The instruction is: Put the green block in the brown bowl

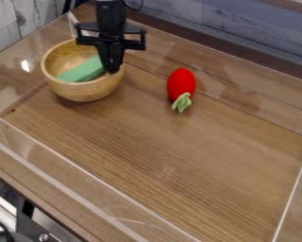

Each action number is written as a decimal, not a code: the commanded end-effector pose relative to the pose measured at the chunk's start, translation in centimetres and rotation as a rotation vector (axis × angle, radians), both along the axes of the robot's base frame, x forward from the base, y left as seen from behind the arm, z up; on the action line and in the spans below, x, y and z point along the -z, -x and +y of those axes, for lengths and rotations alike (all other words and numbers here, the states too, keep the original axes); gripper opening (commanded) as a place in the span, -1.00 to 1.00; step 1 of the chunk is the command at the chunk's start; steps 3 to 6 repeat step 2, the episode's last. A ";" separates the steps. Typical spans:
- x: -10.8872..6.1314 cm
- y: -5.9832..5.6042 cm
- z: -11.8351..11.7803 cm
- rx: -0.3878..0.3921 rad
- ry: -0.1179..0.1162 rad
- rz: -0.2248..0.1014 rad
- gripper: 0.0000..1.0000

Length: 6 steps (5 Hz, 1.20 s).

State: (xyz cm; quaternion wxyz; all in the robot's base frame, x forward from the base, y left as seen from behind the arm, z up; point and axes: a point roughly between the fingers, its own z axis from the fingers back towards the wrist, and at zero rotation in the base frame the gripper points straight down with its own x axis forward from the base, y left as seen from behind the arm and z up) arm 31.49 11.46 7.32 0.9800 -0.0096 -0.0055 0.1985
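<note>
the green block (pixel 81 70) is inside the brown bowl (pixel 79 92), low within its walls. its long axis runs on a slant across the view: one end points to the lower left, toward the near left part of the bowl's wall, and the other points to the upper right, toward the gripper (pixel 113 68). the upper right end is partly hidden behind the dark gripper, so that end cannot be made out fully, nor can the block's exact tilt.

the gripper comes down from the top of the view, over the right side of the bowl. its jaws are closed, with the fingertips together beside the block's upper right end. whether they touch the block cannot be told from this angle.

the bowl sits upright on the wooden table (pixel 179 175), in the upper left part of the view. to its right, well apart from it, lies a red toy strawberry (pixel 181 82), its green leaves (pixel 181 102) pointing toward the bottom of the view. dark cables (pixel 29 227) show at the lower left corner.
</note>
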 end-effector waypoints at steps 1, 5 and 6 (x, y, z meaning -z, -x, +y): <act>-2.2 0.0 -1.4 0.022 -0.023 -0.066 -1.00; -1.2 -0.1 -2.2 0.058 -0.016 -0.062 -1.00; -1.2 -0.1 -2.2 0.058 -0.016 -0.062 -1.00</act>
